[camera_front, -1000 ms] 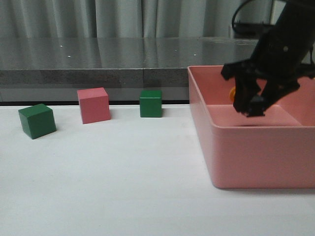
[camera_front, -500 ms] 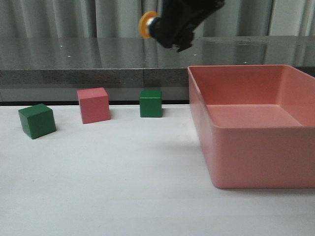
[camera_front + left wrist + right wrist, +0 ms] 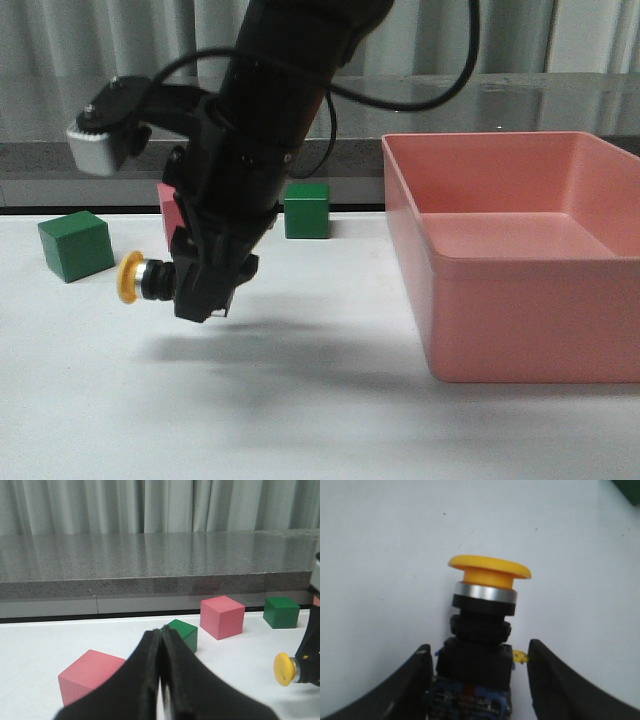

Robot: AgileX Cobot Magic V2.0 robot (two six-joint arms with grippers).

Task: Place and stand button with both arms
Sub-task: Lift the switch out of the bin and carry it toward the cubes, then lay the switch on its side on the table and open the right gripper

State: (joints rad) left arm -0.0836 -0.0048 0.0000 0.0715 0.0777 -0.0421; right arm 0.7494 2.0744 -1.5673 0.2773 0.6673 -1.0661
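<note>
No legible text, label, brand, number or sign appears in any view, neither on items between the jaws nor on anything beside them.

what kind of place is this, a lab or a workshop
Probably a robot test lab: a bare white table in front of grey curtains, set only with practice props, coloured cubes and a pink bin.

Your front view looks low and level across the white table toward the curtain. Your left wrist view faces the same way from low over the table; both share the green cube. Your right wrist view looks close down on the tabletop.
</note>
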